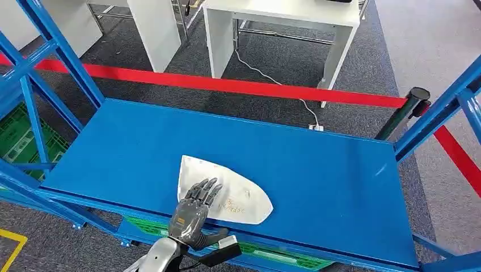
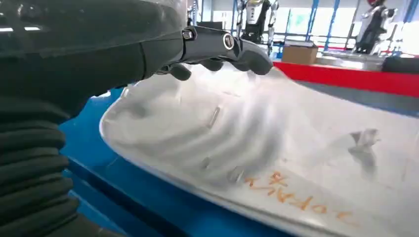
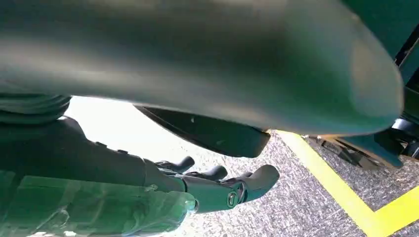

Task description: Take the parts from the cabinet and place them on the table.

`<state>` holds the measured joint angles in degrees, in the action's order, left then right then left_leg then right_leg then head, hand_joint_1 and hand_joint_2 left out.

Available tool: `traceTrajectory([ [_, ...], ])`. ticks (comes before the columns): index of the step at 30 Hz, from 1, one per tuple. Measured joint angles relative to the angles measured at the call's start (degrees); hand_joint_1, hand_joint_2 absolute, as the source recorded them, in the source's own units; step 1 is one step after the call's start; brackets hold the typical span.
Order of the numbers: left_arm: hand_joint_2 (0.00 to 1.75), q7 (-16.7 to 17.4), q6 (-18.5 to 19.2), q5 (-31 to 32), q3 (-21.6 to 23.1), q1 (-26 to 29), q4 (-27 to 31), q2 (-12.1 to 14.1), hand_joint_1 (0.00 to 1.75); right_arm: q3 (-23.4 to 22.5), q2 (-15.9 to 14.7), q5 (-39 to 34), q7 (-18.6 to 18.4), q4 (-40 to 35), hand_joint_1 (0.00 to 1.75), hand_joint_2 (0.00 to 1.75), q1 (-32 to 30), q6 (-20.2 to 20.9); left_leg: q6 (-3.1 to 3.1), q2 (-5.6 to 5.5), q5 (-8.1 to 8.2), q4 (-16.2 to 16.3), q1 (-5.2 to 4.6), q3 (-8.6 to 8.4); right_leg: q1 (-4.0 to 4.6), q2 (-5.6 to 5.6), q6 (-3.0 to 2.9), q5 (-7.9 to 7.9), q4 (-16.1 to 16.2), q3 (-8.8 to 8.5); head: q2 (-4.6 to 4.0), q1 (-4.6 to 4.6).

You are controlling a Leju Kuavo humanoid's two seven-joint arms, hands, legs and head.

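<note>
A white, flat, shield-shaped part (image 1: 241,195) with orange writing lies near the front edge of the blue cabinet shelf (image 1: 317,170). My left hand (image 1: 194,211) reaches in from below, its fingers spread over the part's near left corner. Close up in the left wrist view, the fingers (image 2: 217,49) lie just above or on the part (image 2: 296,148), and nothing is gripped. My right hand (image 3: 207,190) hangs over grey carpet in the right wrist view, fingers stretched out and holding nothing.
Blue uprights (image 1: 62,56) frame the shelf on both sides. A red barrier belt (image 1: 227,86) on a black post (image 1: 418,97) runs behind it, with white tables (image 1: 283,17) beyond. Green crates (image 1: 17,136) sit lower left. Yellow floor tape (image 3: 341,187) runs by the right hand.
</note>
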<state>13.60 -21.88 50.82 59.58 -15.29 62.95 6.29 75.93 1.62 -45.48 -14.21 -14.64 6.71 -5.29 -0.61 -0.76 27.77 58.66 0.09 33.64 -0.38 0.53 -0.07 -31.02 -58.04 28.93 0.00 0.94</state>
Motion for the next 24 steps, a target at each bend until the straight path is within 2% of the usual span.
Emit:
traceTrajectory([
  [24, 1.75, 0.6, -0.3, -1.4, -0.1, -1.1, -0.2, -1.0, 0.00, 0.0, 0.1, 0.2, 0.0, 0.0, 0.00, 0.00, 0.0, 0.1, 0.01, 0.00, -0.01, 0.0, 0.00, -0.06, 0.00, -0.02, 0.00, 0.00, 0.0, -0.07, 0.00, 0.00],
])
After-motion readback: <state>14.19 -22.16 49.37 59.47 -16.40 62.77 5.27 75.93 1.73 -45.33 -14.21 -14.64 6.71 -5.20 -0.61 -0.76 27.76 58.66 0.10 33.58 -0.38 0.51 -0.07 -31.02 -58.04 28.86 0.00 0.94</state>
